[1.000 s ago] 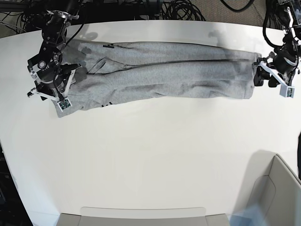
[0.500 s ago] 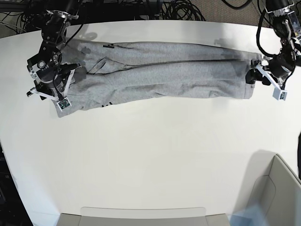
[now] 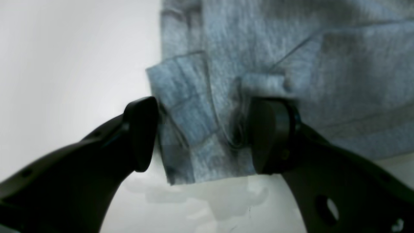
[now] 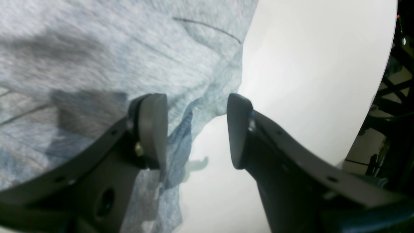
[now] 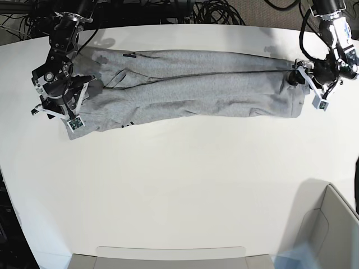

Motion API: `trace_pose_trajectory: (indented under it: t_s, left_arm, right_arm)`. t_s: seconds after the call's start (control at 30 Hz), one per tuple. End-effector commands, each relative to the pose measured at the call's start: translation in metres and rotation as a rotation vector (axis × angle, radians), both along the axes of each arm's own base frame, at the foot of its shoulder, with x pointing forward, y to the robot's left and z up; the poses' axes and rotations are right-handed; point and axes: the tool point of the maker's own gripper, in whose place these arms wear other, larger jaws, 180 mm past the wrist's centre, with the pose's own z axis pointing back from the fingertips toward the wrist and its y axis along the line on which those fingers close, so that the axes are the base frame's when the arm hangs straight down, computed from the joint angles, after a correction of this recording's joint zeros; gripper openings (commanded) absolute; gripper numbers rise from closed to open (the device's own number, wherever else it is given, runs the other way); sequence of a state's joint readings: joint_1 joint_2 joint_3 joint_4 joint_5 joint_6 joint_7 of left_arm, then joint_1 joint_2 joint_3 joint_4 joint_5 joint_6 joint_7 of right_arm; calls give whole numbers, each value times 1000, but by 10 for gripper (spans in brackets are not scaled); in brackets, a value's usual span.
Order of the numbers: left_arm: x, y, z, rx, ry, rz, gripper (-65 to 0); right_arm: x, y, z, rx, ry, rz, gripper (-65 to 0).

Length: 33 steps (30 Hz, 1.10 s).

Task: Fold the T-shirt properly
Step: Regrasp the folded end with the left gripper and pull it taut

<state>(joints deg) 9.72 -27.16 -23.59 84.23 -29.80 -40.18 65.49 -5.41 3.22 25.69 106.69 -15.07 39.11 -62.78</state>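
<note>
The heather-grey T-shirt lies folded lengthwise into a long band across the far half of the white table. My left gripper is at the band's right end. In the left wrist view the left gripper is open, with a folded corner of the T-shirt lying between its black fingers. My right gripper is over the band's left end. In the right wrist view the right gripper is open above the edge of the T-shirt, one finger over cloth and the other over bare table.
A grey bin stands at the near right corner. A flat grey tray runs along the near edge. Black cables are bunched behind the table's far edge.
The left arm has moved toward the far side and in over the shirt's right end, and its jaws have spread wider. The right arm has not moved.
</note>
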Motion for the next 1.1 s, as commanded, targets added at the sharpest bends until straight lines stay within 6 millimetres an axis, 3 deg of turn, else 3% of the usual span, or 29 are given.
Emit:
trace_pose_trajectory:
  t_s: [0.0, 0.2, 0.43, 0.5, 0.6, 0.73, 0.83, 0.97, 1.07]
  left_arm:
    - [13, 8, 8, 20, -41, 4, -219]
    - [7, -8, -18, -24, 11, -22, -219]
    - [-7, -31, -75, -132, 123, -11, -229]
    - [-14, -32, -91, -157, 173, 16, -270]
    - [-21, -32, -107, -187, 242, 58, -393]
    - [-25, -27, -115, -209, 284, 105, -650]
    - [-24, -27, -113, -204, 275, 101, -650]
    - [-14, -10, -100, -168, 243, 93, -650]
    - [-9, 16, -88, -155, 199, 164, -650]
  right_arm:
    - [8, -2, 11, -15, -33, 18, -357]
    - [9, -2, 11, -15, -36, 18, -357]
    - [8, -2, 11, -16, -33, 19, -357]
    - [8, -2, 11, -16, -33, 19, -357]
    - [9, -2, 12, -16, -36, 19, -357]
    - [9, -3, 12, -19, -37, 17, -357]
    - [10, -4, 13, -19, -39, 15, -357]
    - [9, -4, 13, -19, -39, 14, -357]
    - [8, -5, 12, -20, -36, 11, -357]
